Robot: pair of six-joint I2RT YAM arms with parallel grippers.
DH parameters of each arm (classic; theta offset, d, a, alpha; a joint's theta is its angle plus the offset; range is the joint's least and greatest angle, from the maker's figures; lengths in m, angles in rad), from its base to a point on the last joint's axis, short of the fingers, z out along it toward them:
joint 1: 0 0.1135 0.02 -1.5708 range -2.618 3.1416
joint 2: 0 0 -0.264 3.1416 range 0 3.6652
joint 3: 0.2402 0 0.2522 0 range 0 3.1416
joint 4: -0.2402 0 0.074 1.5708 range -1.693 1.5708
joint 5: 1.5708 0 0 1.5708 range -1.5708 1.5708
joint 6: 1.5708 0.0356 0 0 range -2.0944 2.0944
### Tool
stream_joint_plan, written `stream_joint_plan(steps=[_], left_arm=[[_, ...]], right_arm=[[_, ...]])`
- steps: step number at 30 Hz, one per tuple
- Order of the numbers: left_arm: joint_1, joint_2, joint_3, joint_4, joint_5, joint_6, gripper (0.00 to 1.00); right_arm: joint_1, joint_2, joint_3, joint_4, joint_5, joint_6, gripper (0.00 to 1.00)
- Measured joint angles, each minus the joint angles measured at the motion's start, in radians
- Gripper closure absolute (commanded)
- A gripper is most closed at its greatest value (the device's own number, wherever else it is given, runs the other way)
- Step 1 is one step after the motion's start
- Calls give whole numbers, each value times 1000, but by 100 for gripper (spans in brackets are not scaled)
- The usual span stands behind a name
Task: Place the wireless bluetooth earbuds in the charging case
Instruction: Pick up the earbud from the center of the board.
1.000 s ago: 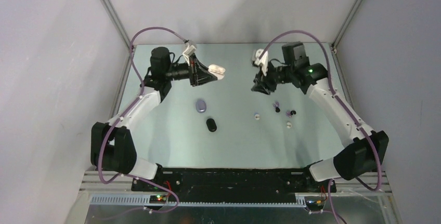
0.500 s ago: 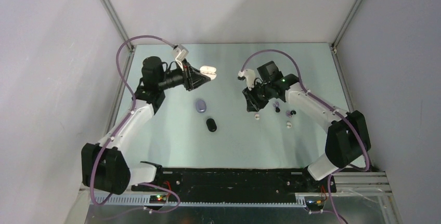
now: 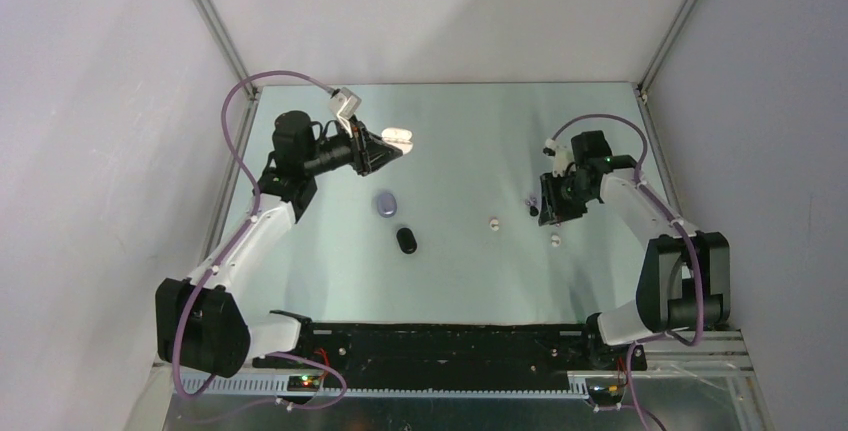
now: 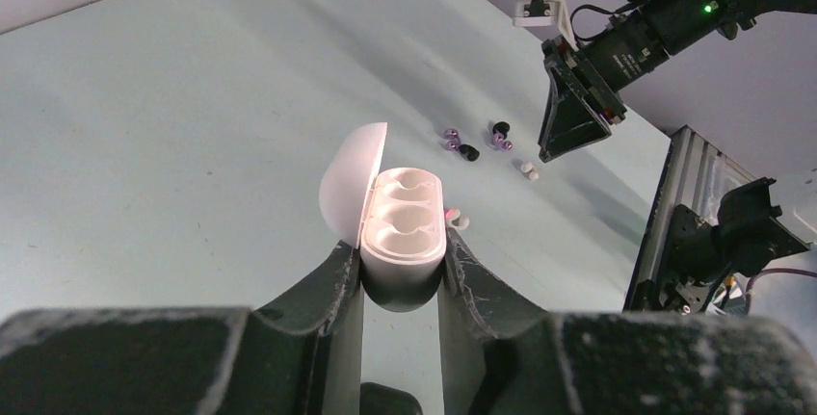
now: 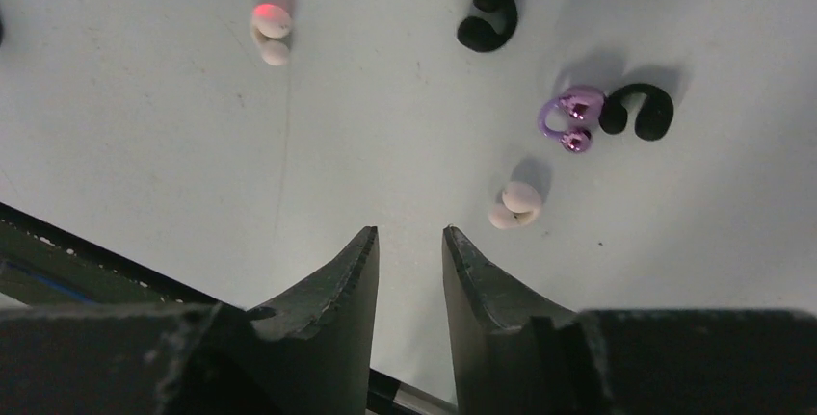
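Now we see the left pincer (image 4: 400, 259) pinching the white charging case (image 4: 405, 222) up off the tabletop (image 4: 144, 145). Its lid is open, w/ two bare cups showing. The right pincer (image 5: 408, 234) hangs low over the earbuds (image 5: 540, 97), tips a bit apart, nothing btw them. The buds lie loose on the tabletop. The near white bud (image 5: 515, 205) is just past the tips. A purple bud (image 5: 566, 118) sits right beside a black bud (image 5: 639, 112). The far white bud (image 5: 272, 30) glows red, well apart.
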Motion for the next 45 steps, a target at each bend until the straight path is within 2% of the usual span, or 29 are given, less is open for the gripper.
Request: stream_joint_plan(steps=[6, 8, 17, 24, 31, 45], left_arm=[[0, 0, 0, -17, -6, 1, 100], [0, 0, 0, -24, -9, 1, 100], [0, 0, 2, -72, -23, 24, 100], [10, -28, 2, -84, -43, 29, 100], [24, -75, 2, -96, -63, 43, 100], [39, -87, 2, -100, -66, 44, 100]], right_arm=[[-32, 0, -17, 0, -27, -16, 61], [-10, 1, -14, 15, -29, -2, 65], [256, 121, 121, 105, -13, 45, 70], [375, 249, 178, 126, -3, 48, 72], [385, 354, 193, 123, 50, 49, 70], [394, 377, 207, 124, 143, 60, 65]])
